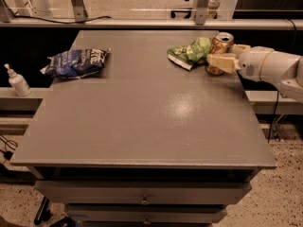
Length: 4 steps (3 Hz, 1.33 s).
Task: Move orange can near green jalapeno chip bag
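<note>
The orange can (221, 42) stands upright near the table's far right edge, right beside the green jalapeno chip bag (190, 52), which lies wrinkled just to its left. My gripper (222, 56) reaches in from the right on its white arm (270, 66) and sits around the can's lower half at table height. Its cream-coloured parts cover the front of the can.
A dark blue chip bag (75, 62) lies at the table's far left. A white pump bottle (17, 81) stands on a ledge left of the grey table (142, 122). Drawers sit below the front edge. A rail runs behind the table.
</note>
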Each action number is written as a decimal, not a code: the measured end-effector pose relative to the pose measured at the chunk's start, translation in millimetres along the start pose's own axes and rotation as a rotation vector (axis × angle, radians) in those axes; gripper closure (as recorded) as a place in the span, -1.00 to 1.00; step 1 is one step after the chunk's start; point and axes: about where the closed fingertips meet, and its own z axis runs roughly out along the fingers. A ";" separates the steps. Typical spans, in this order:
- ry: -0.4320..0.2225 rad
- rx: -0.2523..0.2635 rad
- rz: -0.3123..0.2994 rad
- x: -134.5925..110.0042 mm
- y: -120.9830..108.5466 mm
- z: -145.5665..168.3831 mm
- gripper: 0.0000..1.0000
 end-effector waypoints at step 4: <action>0.018 -0.048 0.010 -7.8 18.7 -28.3 -1.00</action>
